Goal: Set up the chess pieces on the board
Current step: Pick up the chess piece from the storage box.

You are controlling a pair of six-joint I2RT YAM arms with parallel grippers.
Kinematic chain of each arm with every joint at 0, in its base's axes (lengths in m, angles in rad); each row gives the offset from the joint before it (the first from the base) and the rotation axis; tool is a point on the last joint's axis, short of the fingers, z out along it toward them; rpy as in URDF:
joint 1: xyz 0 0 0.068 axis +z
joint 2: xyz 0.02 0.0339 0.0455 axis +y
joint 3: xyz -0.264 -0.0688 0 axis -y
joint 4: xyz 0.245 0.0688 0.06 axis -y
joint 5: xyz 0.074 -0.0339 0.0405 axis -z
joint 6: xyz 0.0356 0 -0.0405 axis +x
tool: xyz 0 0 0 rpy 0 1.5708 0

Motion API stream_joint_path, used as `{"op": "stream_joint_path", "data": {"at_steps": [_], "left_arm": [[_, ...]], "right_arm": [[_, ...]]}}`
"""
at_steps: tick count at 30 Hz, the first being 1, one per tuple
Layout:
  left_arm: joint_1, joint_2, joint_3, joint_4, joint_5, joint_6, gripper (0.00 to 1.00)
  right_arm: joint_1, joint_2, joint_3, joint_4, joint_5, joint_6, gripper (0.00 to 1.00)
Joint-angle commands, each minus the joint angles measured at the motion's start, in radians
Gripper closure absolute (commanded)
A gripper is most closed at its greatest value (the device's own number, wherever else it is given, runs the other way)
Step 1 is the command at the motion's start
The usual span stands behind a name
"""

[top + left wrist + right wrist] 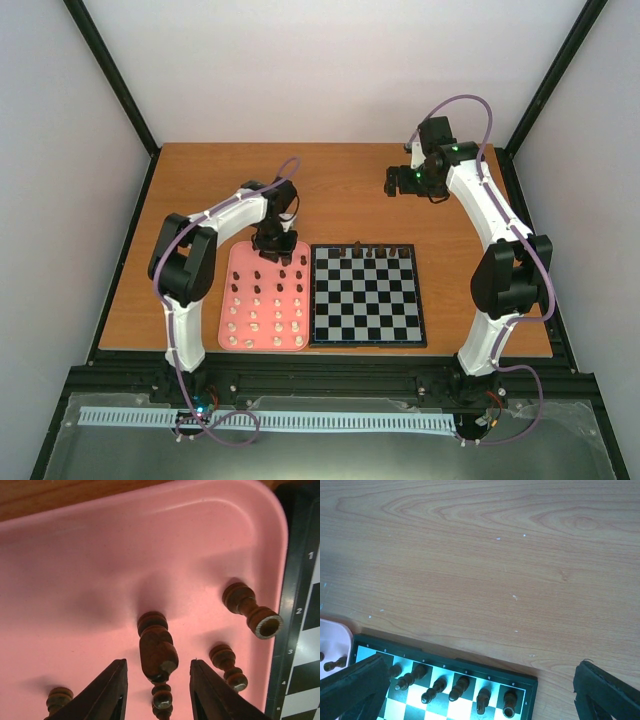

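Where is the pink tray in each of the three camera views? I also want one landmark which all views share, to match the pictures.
Top external: the pink tray lies left of centre, against the left side of the board.
Left wrist: it fills most of the picture, with dark pieces standing on it.
Right wrist: only a pale corner shows at the lower left edge.
Shared landmark: the board's black border.

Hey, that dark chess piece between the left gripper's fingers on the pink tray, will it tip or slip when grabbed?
The dark piece looks like hard turned wood, so probably stiff and light. Tall on a narrow base, it may tip if one finger touches first. Its rounded, shiny contours might slip in the left gripper.
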Motion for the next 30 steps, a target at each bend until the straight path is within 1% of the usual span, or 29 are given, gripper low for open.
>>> {"op": "stream_joint_path", "data": {"at_steps": [1,2,5,10,11,14,18,21,25,30], "left_arm": [[-0.001,0.016,-0.008,0.021,-0.003,0.009,0.59],[-0.001,0.017,-0.01,0.025,-0.002,0.01,0.61],[-0.001,0.021,-0.011,0.03,-0.006,0.008,0.72],[-0.001,0.029,-0.011,0.04,-0.012,0.007,0.74],[-0.002,0.031,-0.011,0.043,-0.013,0.005,0.76],[-0.001,0.036,-0.006,0.045,-0.014,0.005,0.87],[-0.001,0.041,0.002,0.043,-0.022,0.01,0.93],[-0.001,0.04,0.01,0.031,-0.026,0.015,0.95],[-0.002,0.016,0.046,-0.024,-0.038,0.032,0.95],[-0.031,-0.031,0.148,-0.107,-0.019,0.048,0.94]], "right_arm": [[-0.005,0.008,-0.004,0.003,0.01,-0.012,0.0],[-0.005,0.008,-0.001,0.003,0.01,-0.012,0.0],[-0.005,0.007,-0.002,0.002,0.01,-0.01,0.0],[-0.004,0.002,-0.004,0.001,0.011,-0.012,0.0],[-0.005,0.002,-0.003,0.001,0.012,-0.012,0.0],[-0.005,0.0,-0.005,0.0,0.011,-0.011,0.0],[-0.004,0.0,-0.004,0.0,0.01,-0.009,0.0],[-0.004,-0.003,-0.004,0.0,0.012,-0.009,0.0],[-0.005,-0.005,-0.006,-0.002,0.011,-0.01,0.0],[-0.004,-0.008,-0.008,0.001,0.014,-0.01,0.0]]}}
